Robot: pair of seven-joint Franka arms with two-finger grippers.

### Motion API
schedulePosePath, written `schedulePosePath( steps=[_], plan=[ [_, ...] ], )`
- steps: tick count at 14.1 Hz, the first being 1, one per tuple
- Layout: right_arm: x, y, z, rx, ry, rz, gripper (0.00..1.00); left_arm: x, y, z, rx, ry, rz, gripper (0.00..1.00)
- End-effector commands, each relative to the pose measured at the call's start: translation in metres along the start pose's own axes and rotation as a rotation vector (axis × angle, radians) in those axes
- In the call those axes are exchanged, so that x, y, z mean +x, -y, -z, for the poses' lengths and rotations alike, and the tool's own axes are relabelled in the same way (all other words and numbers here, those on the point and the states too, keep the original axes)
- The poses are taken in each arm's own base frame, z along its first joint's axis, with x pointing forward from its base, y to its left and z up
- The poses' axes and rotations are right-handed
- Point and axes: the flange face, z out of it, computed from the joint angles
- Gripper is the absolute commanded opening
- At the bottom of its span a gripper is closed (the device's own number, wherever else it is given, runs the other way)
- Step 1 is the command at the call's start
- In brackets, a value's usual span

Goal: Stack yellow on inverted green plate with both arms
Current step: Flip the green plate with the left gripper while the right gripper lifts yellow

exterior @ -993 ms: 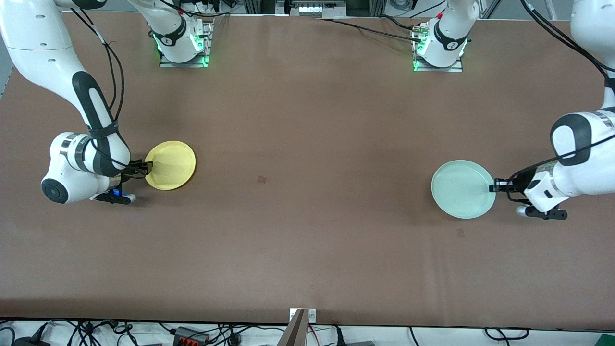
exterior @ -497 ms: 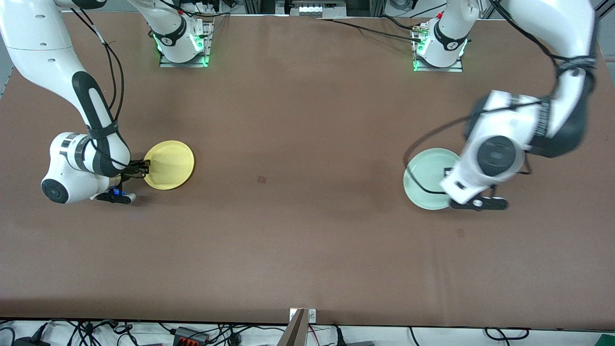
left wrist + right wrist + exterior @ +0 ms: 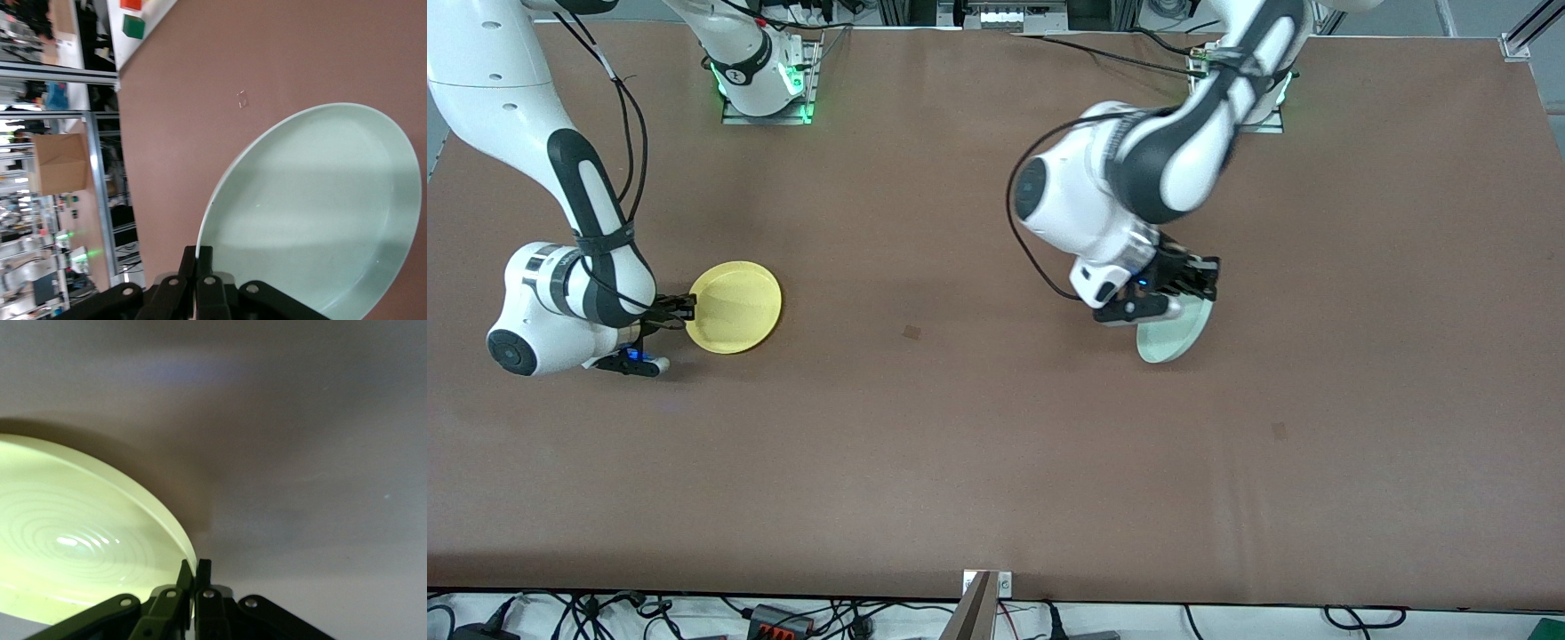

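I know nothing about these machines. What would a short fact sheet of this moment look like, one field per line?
Setting: brown table with two white arms
Left gripper: shut on the rim of the green plate, held tilted on edge in the air over the table's middle part
Green plate, wrist view: hollow side faces the camera
Right gripper: shut on the rim of the yellow plate, low at the right arm's end of the table
Yellow plate: hollow side up, close to level
Stacking: not yet done; the plates are far apart
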Motion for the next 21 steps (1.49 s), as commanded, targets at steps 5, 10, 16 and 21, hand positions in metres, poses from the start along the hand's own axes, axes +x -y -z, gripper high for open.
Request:
schedulePosePath(
  steps=[5,10,16,21],
  plan=[
    [-0.025,-0.030,0.108,0.045,-0.112,0.065,0.00,-0.019,-0.106,0.045,0.261,-0.165,0.173,0.01],
    [-0.029,-0.002,0.167,0.215,-0.195,0.158,0.00,-0.045,-0.169,0.043,0.323,-0.268,0.275,0.01],
    [-0.032,0.061,0.177,0.442,-0.186,0.236,0.00,-0.071,-0.220,0.034,0.331,-0.321,0.326,0.02],
    [-0.039,0.129,0.183,0.521,-0.147,0.181,0.00,-0.074,-0.233,0.037,0.274,-0.337,0.335,0.14]
  ],
)
